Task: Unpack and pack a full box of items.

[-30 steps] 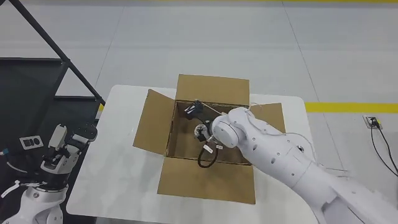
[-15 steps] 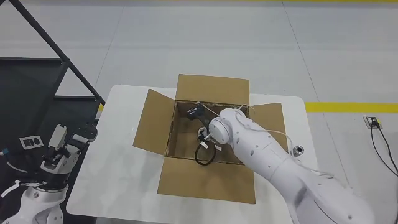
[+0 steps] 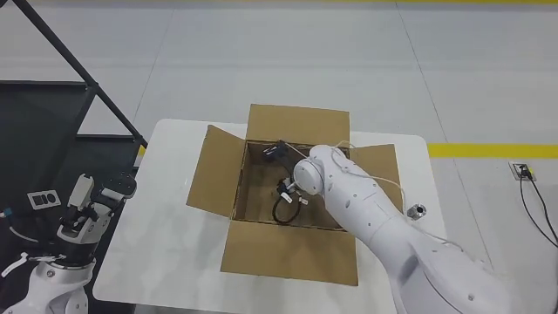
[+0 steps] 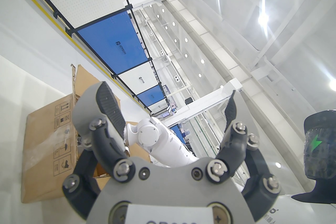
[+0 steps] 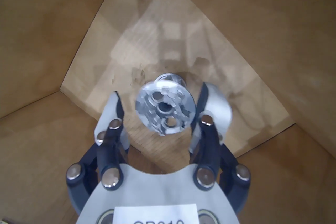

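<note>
An open cardboard box (image 3: 296, 122) stands on the white table (image 3: 174, 227). My right arm (image 3: 318, 177) bends down into it. In the right wrist view, a silver metal spool (image 5: 165, 110) lies between the spread fingers of my right gripper (image 5: 161, 89), just above the box floor (image 5: 157, 33). A gap shows on one side of the spool, so the gripper is open. My left gripper (image 4: 168, 93) is open and holds nothing. It points upward beside the table's left edge (image 3: 100, 194).
The four box flaps (image 3: 288, 253) are spread outward over the table. A small silver part (image 3: 417, 211) lies on the table right of the box. A black frame (image 3: 78, 78) stands to the left. The left wrist view shows the box side (image 4: 47, 143).
The right arm has swung its elbow nearer and its wrist a little farther back inside the box, uncovering the small silver part on the table. The left arm has not moved.
</note>
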Tool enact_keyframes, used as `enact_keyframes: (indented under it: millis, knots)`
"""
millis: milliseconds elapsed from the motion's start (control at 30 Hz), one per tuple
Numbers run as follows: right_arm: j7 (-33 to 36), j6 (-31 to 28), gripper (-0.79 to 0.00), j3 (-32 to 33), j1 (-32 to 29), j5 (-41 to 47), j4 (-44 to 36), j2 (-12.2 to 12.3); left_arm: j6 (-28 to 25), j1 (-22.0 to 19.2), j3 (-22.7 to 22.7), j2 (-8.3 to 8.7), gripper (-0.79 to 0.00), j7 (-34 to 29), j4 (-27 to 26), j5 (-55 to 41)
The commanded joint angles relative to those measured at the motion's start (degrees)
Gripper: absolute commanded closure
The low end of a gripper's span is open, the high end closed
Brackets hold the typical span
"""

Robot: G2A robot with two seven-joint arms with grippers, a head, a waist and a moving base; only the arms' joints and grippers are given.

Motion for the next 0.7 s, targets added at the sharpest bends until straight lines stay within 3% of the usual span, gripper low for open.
enact_keyframes:
  millis: [0, 167, 333, 533, 667]
  knots:
    - [-0.5, -0.7, -0.785, 0.3, 0.5, -0.5, 0.0, -0.1, 0.0, 0.0, 0.0, 0.0, -0.785, 0.0, 0.0, 0.0]
    - [-2.6, -2.1, -0.785, 1.6, 1.5, -1.8, -1.5, 0.7, 0.0, 0.0, 0.0, 0.0, -0.785, 0.0, 0.0, 0.0]
    - [-3.6, -4.2, -0.785, 4.2, 1.5, -3.5, -5.8, 3.7, 0.0, 0.0, 0.0, 0.0, -0.785, 0.0, 0.0, 0.0]
    - [0.1, -7.8, -0.785, 11.6, -0.2, -3.6, -14.3, 10.7, 0.0, 0.0, 0.0, 0.0, -0.785, 0.0, 0.0, 0.0]
    - [5.6, -8.0, -0.785, 19.6, -5.3, -4.8, -27.4, 16.9, 0.0, 0.0, 0.0, 0.0, -0.785, 0.0, 0.0, 0.0]
